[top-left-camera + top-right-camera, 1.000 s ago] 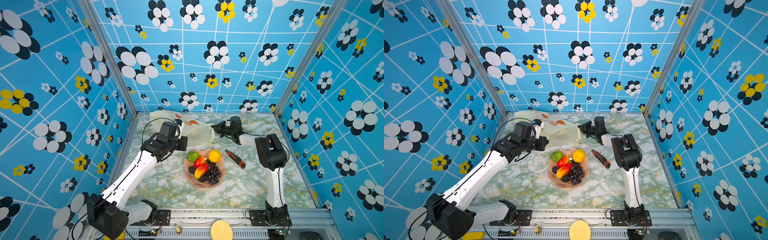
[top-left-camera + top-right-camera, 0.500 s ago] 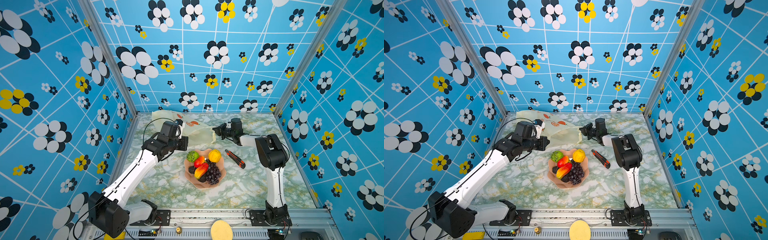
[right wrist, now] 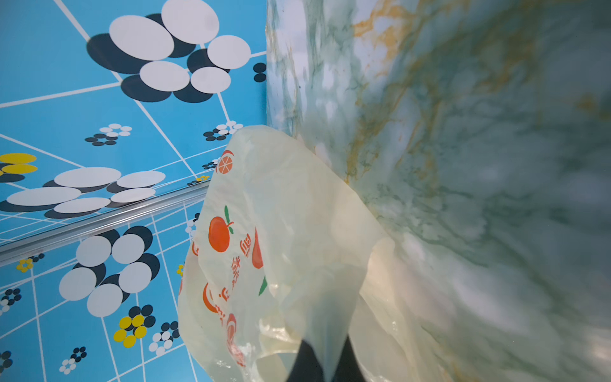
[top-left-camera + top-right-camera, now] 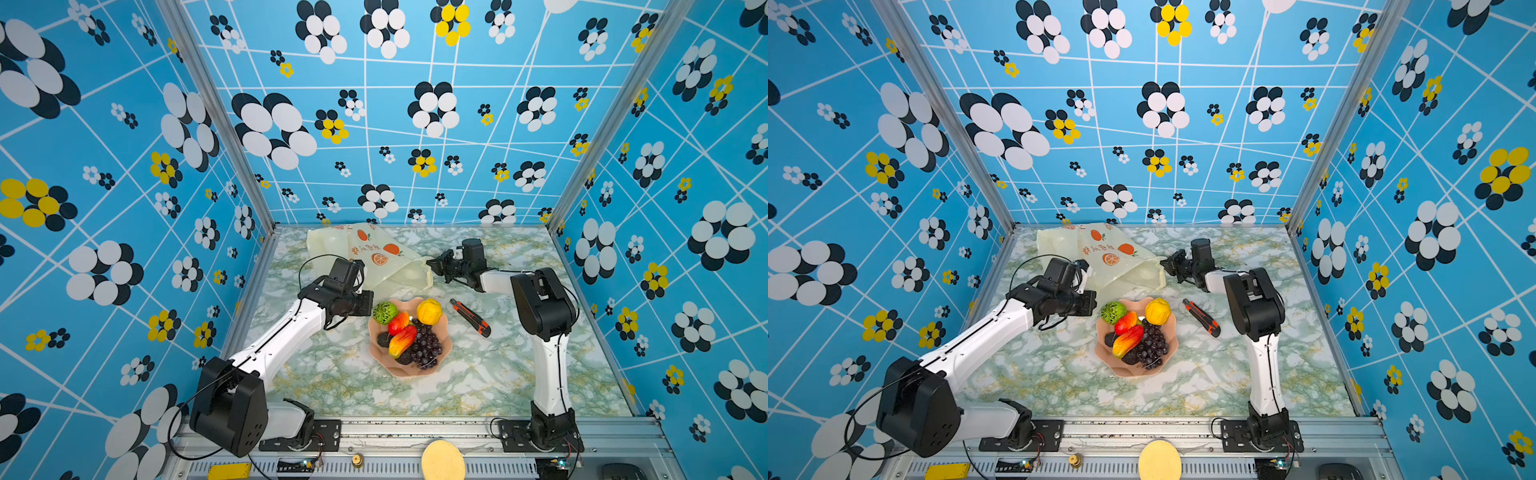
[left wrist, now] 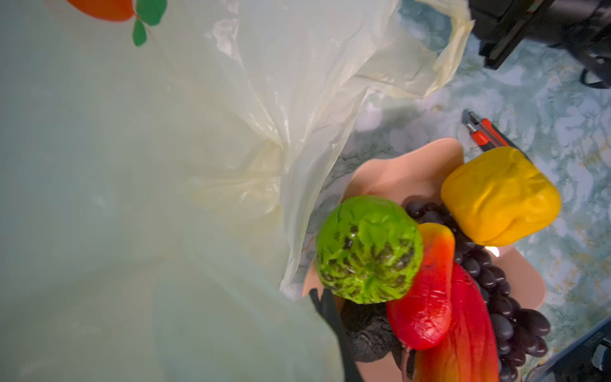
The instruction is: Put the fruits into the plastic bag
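The plastic bag (image 4: 374,253) (image 4: 1108,257), cream with orange fruit prints, lies at the back left of the marble table. My left gripper (image 4: 362,271) (image 4: 1084,272) is shut on its near edge. In the left wrist view the bag's film (image 5: 148,198) covers all but one black finger (image 5: 330,317). My right gripper (image 4: 430,264) (image 3: 325,350) is shut on the bag's right end, film pinched between both fingers. The fruits lie heaped in the pink dish (image 4: 409,371): lemon (image 4: 429,311), green ball (image 4: 385,312), strawberry (image 4: 398,322), mango (image 4: 402,340), grapes (image 4: 426,347), black oval (image 4: 383,338).
A red-and-black utility knife (image 4: 471,318) lies on the table to the right of the dish, below the right forearm. The blue patterned walls close in the table at the back and on both sides. A metal rail (image 4: 415,428) runs along the front edge.
Both grippers have come down toward the table, carrying the bag's edges with them. The fruits, dish and knife have not moved.
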{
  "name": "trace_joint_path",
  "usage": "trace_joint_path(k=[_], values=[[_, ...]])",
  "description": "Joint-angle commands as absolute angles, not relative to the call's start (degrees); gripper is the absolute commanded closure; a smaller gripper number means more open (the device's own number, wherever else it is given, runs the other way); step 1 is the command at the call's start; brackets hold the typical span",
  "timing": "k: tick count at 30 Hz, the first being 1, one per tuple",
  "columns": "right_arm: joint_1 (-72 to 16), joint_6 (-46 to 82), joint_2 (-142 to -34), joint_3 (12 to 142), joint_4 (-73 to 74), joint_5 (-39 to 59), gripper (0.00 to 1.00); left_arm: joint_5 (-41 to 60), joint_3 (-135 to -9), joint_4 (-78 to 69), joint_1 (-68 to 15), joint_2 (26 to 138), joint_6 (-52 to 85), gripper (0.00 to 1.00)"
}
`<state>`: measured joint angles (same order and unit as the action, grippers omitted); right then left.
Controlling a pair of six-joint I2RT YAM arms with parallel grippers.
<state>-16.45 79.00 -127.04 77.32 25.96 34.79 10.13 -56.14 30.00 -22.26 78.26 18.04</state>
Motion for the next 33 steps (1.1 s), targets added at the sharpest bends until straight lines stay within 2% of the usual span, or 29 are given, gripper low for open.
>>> trace_joint_path(k=[1,22,26,33], values=[[-16.1,77.2,-126.3,76.6,25.0,34.1,1.0,11.6,-55.0,27.7,-20.7,78.7,18.4,1.0],[-17.3,73.4,-122.2,81.3,25.1,39.1,1.0,15.1,-58.0,24.7,-20.3,71.0,20.8,1.0],[-17.3,73.4,-122.3,81.7,25.0,39.3,0.91,15.2,-59.4,25.5,-20.4,71.1,20.8,1.0],[-17.3,71.3,-121.5,81.5,23.2,39.2,0.63,15.2,-60.9,26.8,-20.4,71.4,20.9,1.0]])
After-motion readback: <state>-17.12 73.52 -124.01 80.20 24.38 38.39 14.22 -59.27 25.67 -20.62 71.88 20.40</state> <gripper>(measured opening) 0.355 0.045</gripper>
